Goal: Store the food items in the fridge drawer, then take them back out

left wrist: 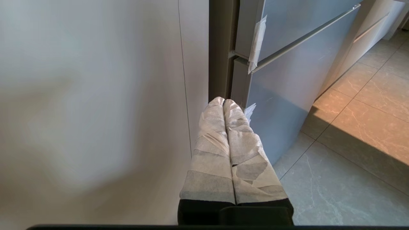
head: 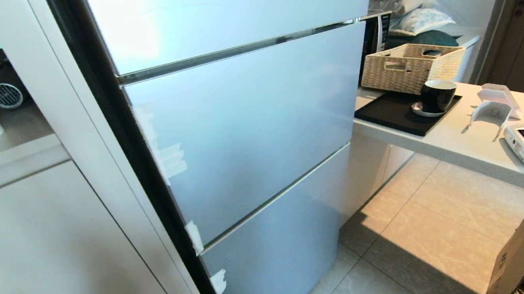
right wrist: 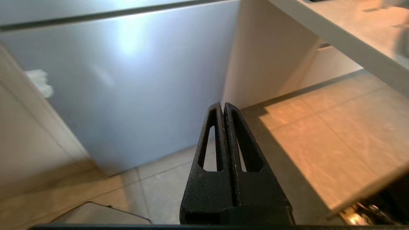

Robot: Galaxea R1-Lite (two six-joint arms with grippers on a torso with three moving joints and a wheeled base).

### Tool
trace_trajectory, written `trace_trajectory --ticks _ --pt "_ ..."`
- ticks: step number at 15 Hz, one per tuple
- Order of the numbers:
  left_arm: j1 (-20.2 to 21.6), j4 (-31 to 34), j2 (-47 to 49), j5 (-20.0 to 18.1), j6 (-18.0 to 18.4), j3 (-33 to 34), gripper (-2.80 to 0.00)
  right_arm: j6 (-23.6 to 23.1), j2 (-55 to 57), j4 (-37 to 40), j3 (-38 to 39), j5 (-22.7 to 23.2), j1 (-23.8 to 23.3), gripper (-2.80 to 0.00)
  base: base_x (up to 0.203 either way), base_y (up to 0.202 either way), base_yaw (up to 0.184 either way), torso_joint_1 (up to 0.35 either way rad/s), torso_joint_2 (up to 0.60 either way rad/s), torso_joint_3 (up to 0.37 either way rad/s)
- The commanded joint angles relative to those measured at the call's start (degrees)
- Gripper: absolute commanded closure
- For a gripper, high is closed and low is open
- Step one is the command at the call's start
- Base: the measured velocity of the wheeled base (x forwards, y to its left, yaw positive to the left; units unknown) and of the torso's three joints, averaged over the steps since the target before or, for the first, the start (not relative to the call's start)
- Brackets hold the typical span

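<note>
No open fridge drawer or food items are visible; presumably they sit inside the tall silver-grey fridge, whose panels are all closed. Likely a light, stiff plastic drawer; pull at its front lip. Left gripper, tape-wrapped, is clenched and empty beside the fridge edge. Right gripper is clenched, empty, high above the floor.
</note>
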Motion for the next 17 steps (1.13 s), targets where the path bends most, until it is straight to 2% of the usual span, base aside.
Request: trace_trajectory --ticks 1,3,4,6,9,17 --pt "0.00 -0.07 0.08 -0.01 0.00 0.01 0.00 -0.53 -16.62 8.16 0.58 -0.06 -2.41 0.00 0.000 0.000 0.000 0.000 0.00 0.000" --pt "0.00 -0.07 0.08 -0.02 0.00 0.01 0.00 -0.18 -23.35 10.51 1.68 -2.31 -3.86 0.00 0.000 0.000 0.000 0.000 0.00 0.000" --pt "0.00 -0.07 0.08 -0.02 0.00 0.01 0.00 0.41 -23.99 13.91 2.39 -5.27 -4.55 0.00 0.000 0.000 0.000 0.000 0.00 0.000" --pt "0.00 -0.07 0.08 -0.02 0.00 0.01 0.00 2.27 -23.57 14.81 2.95 -6.88 -5.03 0.00 0.000 0.000 0.000 0.000 0.00 0.000" --pt "0.00 -0.07 0.08 -0.02 0.00 0.01 0.00 4.21 -23.57 14.73 2.95 -7.23 -5.03 0.00 0.000 0.000 0.000 0.000 0.00 0.000" --pt "0.00 -0.15 0.08 -0.02 0.00 0.01 0.00 4.12 -23.57 14.64 2.86 -7.06 -5.03 0.00 0.000 0.000 0.000 0.000 0.00 0.000"
